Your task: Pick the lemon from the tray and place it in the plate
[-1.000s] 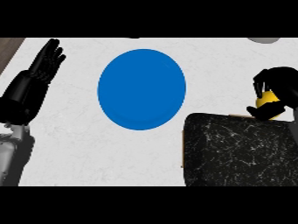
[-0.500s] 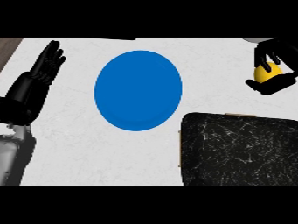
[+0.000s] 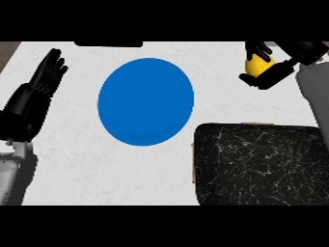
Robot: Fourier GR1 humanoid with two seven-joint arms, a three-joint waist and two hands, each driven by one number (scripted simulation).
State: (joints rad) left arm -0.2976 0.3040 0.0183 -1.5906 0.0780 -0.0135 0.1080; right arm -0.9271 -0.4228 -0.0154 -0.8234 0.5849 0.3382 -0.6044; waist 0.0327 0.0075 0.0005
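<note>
The small yellow lemon (image 3: 254,65) sits in the robot's right hand (image 3: 281,70), whose black fingers and thumb are curled round it so that only part of the fruit shows; hand and lemon are near the far right corner of the white marbled worktop (image 3: 110,178), beyond the dark veined rectangular tray (image 3: 267,164) and well apart from the round blue plate (image 3: 145,101); the tray itself shows nothing lying on it. By my reading the picking is done and the step in hand is the carry across to the plate.

To do it well, the right hand should travel leftward towards the plate's middle, not merely to its near rim, since a round fruit let go at the edge would likely roll off; the path from here looks free of obstacles, with only bare worktop between hand and plate. I would bring the lemon low over the blue surface before the fingers part, so that it settles and does not bounce; how high the hand is above the worktop I cannot tell from this view.

The left hand (image 3: 32,99) rests at the left edge, fingers straight and apart, holding nothing; it is near the plate's left side but not touching it.
</note>
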